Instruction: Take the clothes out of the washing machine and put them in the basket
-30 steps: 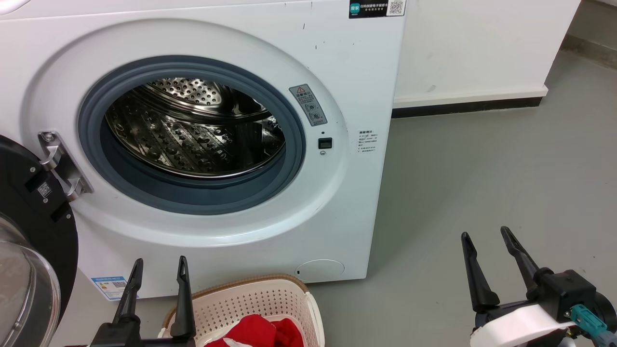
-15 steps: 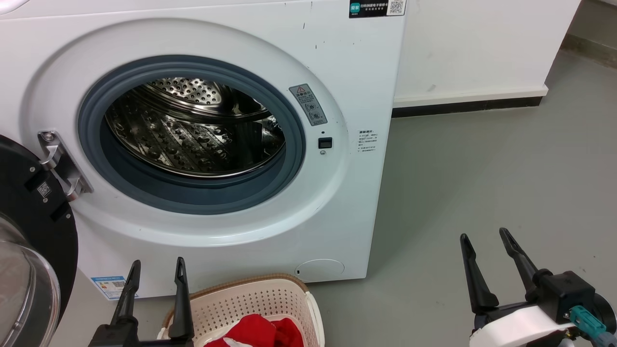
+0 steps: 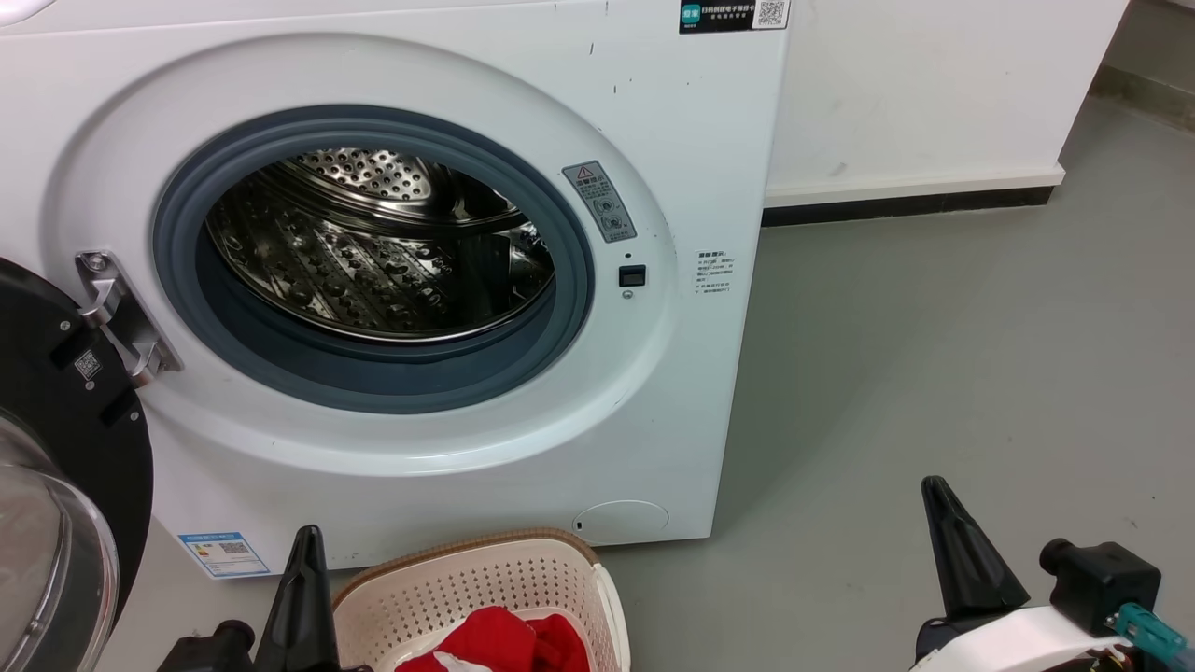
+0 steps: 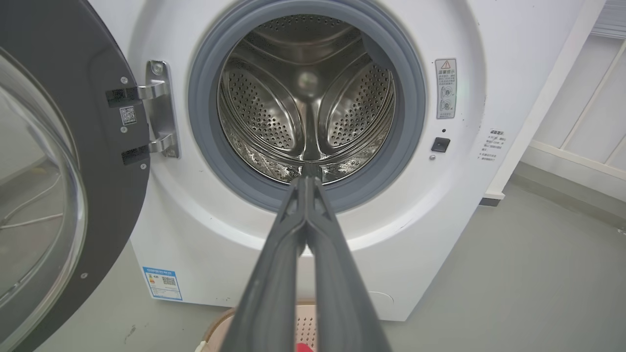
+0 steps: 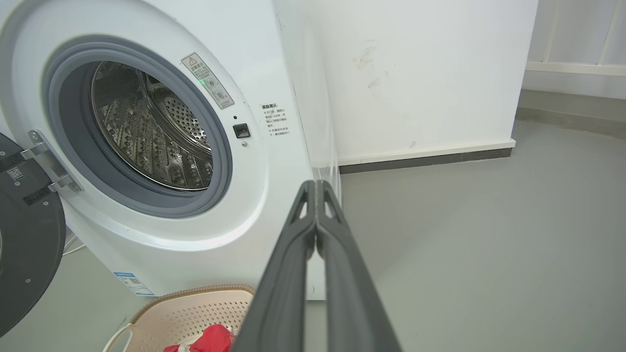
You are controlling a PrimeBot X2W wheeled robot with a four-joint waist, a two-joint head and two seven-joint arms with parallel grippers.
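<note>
Head view | washing machine [image 3: 653,112] upper left, round grey-rimmed porthole, perforated steel drum [image 3: 373,252] | red clothes [image 3: 495,644] in cream perforated basket [image 3: 467,551], bottom centre | left end effector [image 3: 305,546] and right end effector [image 3: 936,495]: fingers pressed together, gripping nothing | smooth grey floor [image 3: 934,327] open at right

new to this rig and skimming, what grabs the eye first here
The washing machine dominates, its black-framed door swung open at the left and its steel drum bare of laundry as far as shows. Below it, the red clothes lie in the cream basket. The left gripper and right gripper sit shut, low in the head view.
</note>
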